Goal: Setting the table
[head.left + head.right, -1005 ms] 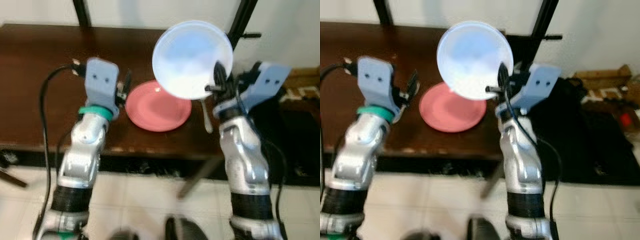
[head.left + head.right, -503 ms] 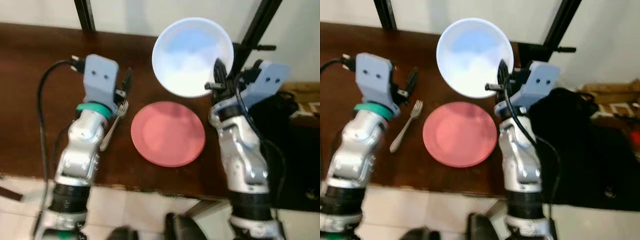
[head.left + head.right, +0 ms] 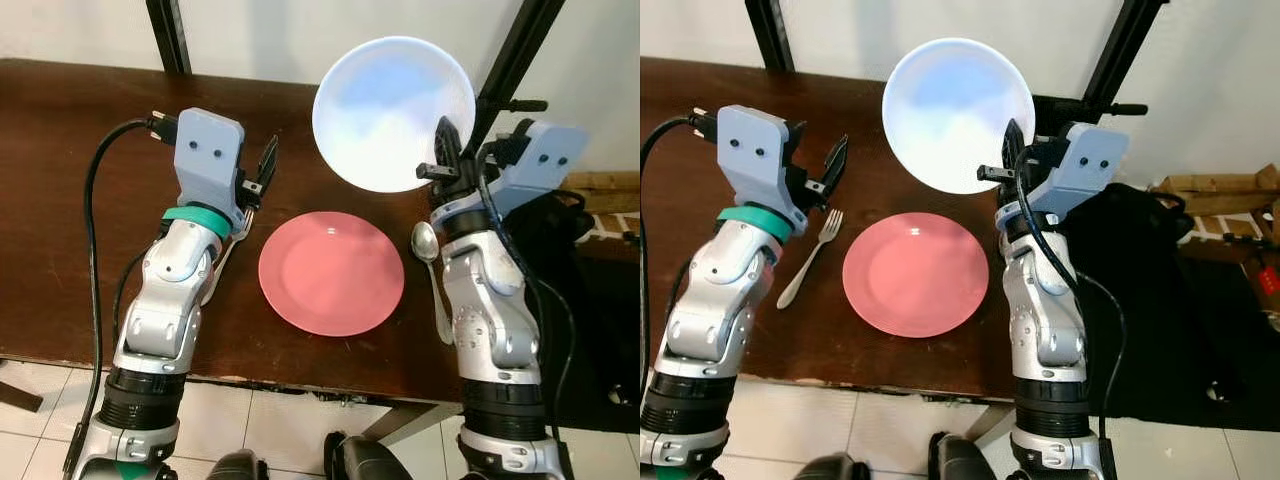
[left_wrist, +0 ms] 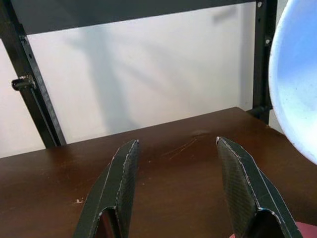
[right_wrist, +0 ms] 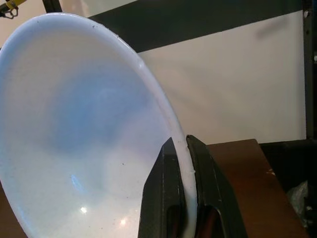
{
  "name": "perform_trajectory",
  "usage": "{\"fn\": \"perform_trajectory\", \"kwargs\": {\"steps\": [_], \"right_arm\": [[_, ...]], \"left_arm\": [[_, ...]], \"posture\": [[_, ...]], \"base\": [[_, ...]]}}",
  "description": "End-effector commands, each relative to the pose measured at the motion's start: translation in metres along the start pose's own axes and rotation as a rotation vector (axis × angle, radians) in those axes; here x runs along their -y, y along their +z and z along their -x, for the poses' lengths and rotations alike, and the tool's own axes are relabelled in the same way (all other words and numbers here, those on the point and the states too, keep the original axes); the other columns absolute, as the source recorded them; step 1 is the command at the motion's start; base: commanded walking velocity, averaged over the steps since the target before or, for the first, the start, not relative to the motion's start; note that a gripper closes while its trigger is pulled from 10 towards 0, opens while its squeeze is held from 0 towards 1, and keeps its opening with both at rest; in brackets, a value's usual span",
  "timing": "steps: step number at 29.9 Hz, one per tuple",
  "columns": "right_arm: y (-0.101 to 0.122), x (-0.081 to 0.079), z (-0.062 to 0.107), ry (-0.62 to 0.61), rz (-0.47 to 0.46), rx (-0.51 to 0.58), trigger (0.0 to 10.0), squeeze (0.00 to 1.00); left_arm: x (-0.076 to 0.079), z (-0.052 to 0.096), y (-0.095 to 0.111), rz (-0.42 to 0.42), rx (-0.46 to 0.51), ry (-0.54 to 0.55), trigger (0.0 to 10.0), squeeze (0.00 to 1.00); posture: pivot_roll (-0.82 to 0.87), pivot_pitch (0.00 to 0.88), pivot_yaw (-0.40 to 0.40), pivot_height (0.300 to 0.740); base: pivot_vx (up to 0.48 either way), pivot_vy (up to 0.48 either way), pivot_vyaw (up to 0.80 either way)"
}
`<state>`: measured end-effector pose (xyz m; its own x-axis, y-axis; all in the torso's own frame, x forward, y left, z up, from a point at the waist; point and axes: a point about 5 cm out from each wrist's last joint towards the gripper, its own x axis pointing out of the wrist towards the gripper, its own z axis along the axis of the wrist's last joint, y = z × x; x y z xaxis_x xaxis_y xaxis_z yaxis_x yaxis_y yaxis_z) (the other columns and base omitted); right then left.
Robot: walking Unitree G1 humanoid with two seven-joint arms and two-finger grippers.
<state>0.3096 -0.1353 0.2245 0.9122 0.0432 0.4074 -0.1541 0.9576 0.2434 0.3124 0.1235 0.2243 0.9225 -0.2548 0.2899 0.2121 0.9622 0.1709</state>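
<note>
Right gripper (image 5: 184, 148) clamped on the rim of a large round pale-blue bowl (image 3: 393, 112), one black finger on each face of the rim, bowl held up on edge above the far part of the dark brown wooden table (image 3: 60, 190) with its hollow turned toward the camera (nothing inside it). Below and nearer: a flat round pink plate (image 3: 331, 272), bare, lying near the table's front edge between the two arms. Silver metal spoon (image 3: 430, 270) just to the plate's right, bowl end pointing away, partly covered by the right arm. Silver metal fork (image 3: 810, 258) to the plate's left, tines pointing away, apart from the plate. Left gripper (image 4: 176, 191) poised above the table near the fork's tines, fingers spread wide with bare tabletop between them, holding nothing. Behind the table, black metal uprights (image 3: 764, 32) against a pale wall.
</note>
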Motion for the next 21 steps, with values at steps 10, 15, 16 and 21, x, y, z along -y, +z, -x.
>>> {"fn": "perform_trajectory", "kwargs": {"steps": [10, 15, 16, 21], "right_arm": [[-0.029, 0.012, -0.022, -0.046, -0.031, -0.188, 10.0, 0.00], [-0.046, 0.004, -0.041, -0.035, -0.302, -0.281, 10.0, 0.00], [-0.048, -0.001, -0.046, -0.027, -0.355, -0.290, 10.0, 0.00], [-0.050, -0.011, -0.056, -0.013, -0.418, -0.300, 10.0, 0.00]], "left_arm": [[-0.001, 0.008, -0.008, 0.044, -0.083, -0.083, 10.0, 0.00], [-0.009, 0.029, -0.003, 0.081, -0.132, -0.301, 10.0, 0.00], [-0.012, 0.035, 0.000, 0.098, -0.137, -0.333, 10.0, 0.00], [-0.016, 0.045, 0.010, 0.154, -0.134, -0.362, 10.0, 0.00]], "posture": [[0.05, 0.013, 0.003, 0.740], [0.08, 0.045, -0.009, 0.740], [0.10, 0.065, -0.015, 0.740], [0.15, 0.098, -0.026, 0.740]], "base": [[0.000, 0.000, 0.00], [0.000, 0.000, 0.00], [0.000, 0.000, 0.00], [0.000, 0.000, 0.00]]}}
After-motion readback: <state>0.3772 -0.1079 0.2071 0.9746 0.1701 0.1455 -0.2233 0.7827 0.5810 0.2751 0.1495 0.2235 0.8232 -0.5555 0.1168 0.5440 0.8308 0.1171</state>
